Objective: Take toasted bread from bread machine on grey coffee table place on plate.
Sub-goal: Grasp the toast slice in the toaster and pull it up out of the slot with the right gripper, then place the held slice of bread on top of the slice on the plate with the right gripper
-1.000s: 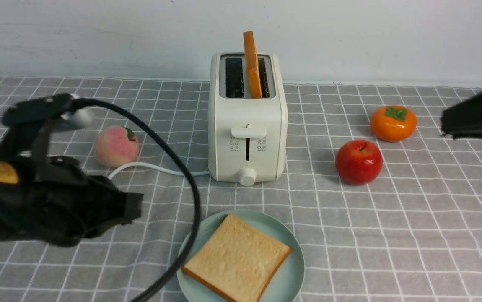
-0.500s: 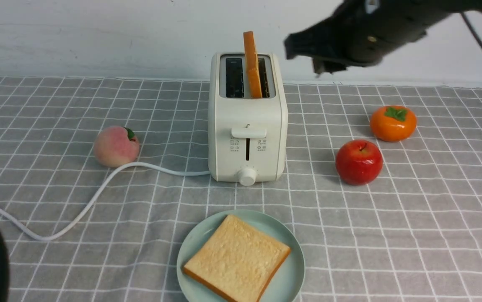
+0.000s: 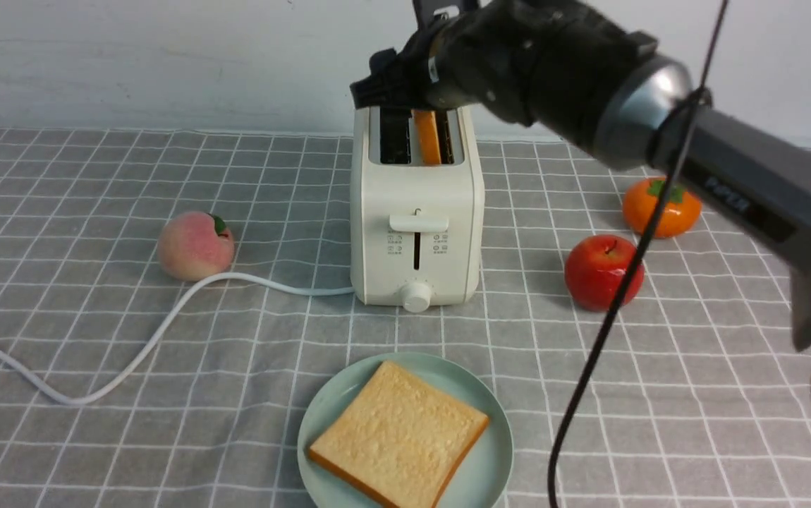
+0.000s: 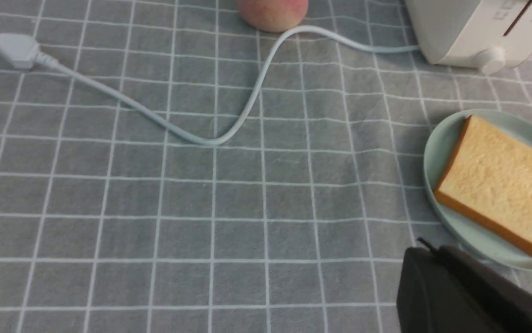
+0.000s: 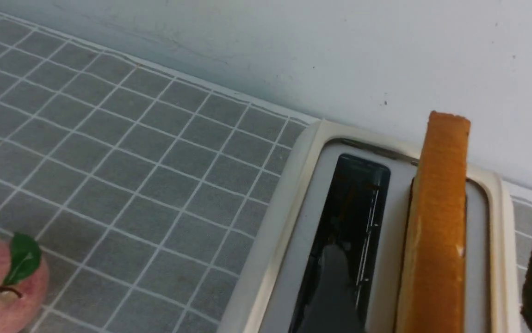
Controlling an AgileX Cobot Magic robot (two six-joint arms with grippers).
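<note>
The right claw (image 5: pixel 438 245) is standing wide, one finger on each side of the upright toast slice (image 5: pixel 442 208) — apparently not gripping it. The slice is sitting in the toaster's right-hand slot and rising well above it, its crust edge facing the wrist camera. The left claw (image 4: pixel 432 249) is pointing its closed fingers out over the table (image 3: pixel 236 367), away from the toaster and near the plate.

Around the slice, the cream two-slot toaster (image 3: pixel 412 190) is standing upright, its other slot showing dark and bare. From the toaster, the peach (image 3: pixel 196 245) is lying toward nine o'clock, the persimmon (image 3: pixel 661 204) at three and the red apple (image 3: pixel 603 273) near four. The white power cord (image 3: pixel 159 339) is curving away toward eight o'clock.

At the toaster's six o'clock, the mint-green plate (image 3: pixel 497 451) is already carrying one flat slice (image 3: pixel 398 430), so the job is probably nearing its last transfer: the claw is likely getting ready to close on the second slice.

That bread is looking light, dry and fairly stiff, with a softer crumb that a hard squeeze could dent or crack. The best hold would be across its two broad faces, high above the slot but below the top crust — gently, then straight up. Pulling at an angle could be scraping crumbs loose or tugging the toaster along.
</note>
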